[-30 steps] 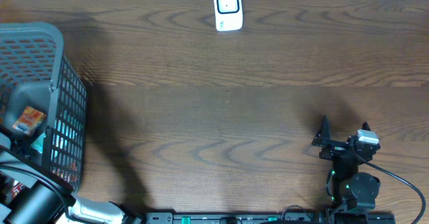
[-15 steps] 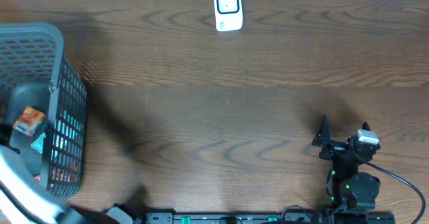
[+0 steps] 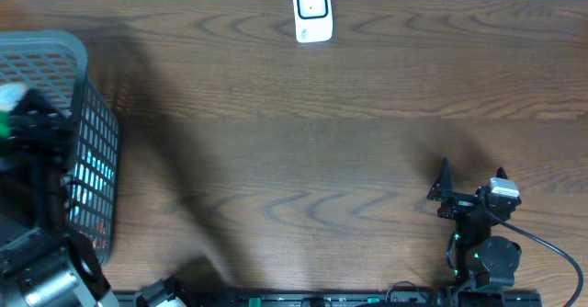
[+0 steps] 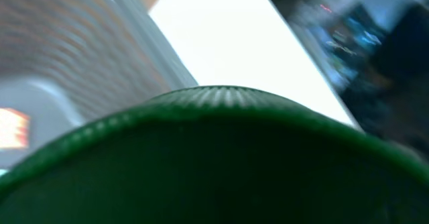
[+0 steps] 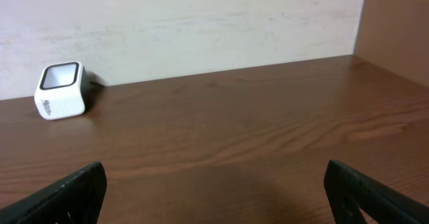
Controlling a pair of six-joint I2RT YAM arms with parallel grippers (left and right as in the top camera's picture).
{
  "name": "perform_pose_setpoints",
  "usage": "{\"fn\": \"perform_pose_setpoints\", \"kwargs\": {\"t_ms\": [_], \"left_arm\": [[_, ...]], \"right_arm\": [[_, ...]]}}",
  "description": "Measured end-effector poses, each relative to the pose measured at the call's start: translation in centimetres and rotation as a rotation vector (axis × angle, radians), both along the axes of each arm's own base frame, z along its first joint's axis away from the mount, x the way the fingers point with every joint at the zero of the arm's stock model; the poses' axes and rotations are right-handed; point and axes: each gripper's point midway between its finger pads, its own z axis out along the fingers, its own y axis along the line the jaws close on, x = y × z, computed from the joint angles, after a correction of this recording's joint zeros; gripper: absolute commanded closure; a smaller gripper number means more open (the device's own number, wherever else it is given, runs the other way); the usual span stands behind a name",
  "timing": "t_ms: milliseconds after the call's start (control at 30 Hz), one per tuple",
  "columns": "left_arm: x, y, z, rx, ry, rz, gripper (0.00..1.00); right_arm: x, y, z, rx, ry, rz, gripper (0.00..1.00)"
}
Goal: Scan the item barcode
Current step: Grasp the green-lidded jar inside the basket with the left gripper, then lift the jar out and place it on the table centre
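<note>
The left claw (image 3: pixel 26 121) hangs over the grey basket (image 3: pixel 92 151). It is blurred in the overhead view, so I cannot tell whether its jaws stand apart or are clamped on something. Right against it, a dark green ribbed item (image 4: pixel 214 157) fills most of its wrist view, with the basket's mesh behind.

The right claw (image 3: pixel 472 175) sits low over the worktop (image 3: pixel 303 160), jaws wide apart above bare wood. Well ahead of it and off to its left, the white scanner (image 3: pixel 312 13) stands at the worktop's far edge.
</note>
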Motion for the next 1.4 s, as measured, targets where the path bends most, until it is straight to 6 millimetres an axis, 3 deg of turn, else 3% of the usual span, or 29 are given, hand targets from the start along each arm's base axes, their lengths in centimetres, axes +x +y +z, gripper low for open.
{"fn": "perform_pose_setpoints", "kwargs": {"t_ms": [100,233,433,567,667,867,1133,1333,1400], "left_arm": [[2.1,-4.3,-0.7,-0.066,0.007,-0.158,0.35],[6.0,-10.3,-4.1,-0.128,0.127,-0.358,0.35],[11.4,-20.2,-14.4,-0.123,0.441,-0.565,0.35],[13.6,-26.0,-21.5,-0.053,0.582,-0.640,0.35],[14.3,-29.0,-26.2,0.003,0.650,-0.664,0.35],[13.8,-31.9,-32.4,0.132,0.743,-0.655,0.35],[11.4,-33.0,-36.6,0.349,0.847,-0.660,0.35],[10.4,-33.5,-36.8,0.397,0.874,-0.692,0.03],[9.9,-33.5,-36.8,0.403,0.898,-0.707,0.02]], "right_arm": [[0.0,0.0,0.0,0.000,0.000,0.000,0.01],[0.0,0.0,0.0,0.000,0.000,0.000,0.01],[0.0,0.0,0.0,0.000,0.000,0.000,0.01],[0.0,0.0,0.0,0.000,0.000,0.000,0.01],[0.0,0.0,0.0,0.000,0.000,0.000,0.01],[0.0,0.0,0.0,0.000,0.000,0.000,0.01],[0.0,0.0,0.0,0.000,0.000,0.000,0.01],[0.0,0.0,0.0,0.000,0.000,0.000,0.01],[0.0,0.0,0.0,0.000,0.000,0.000,0.01]]}}
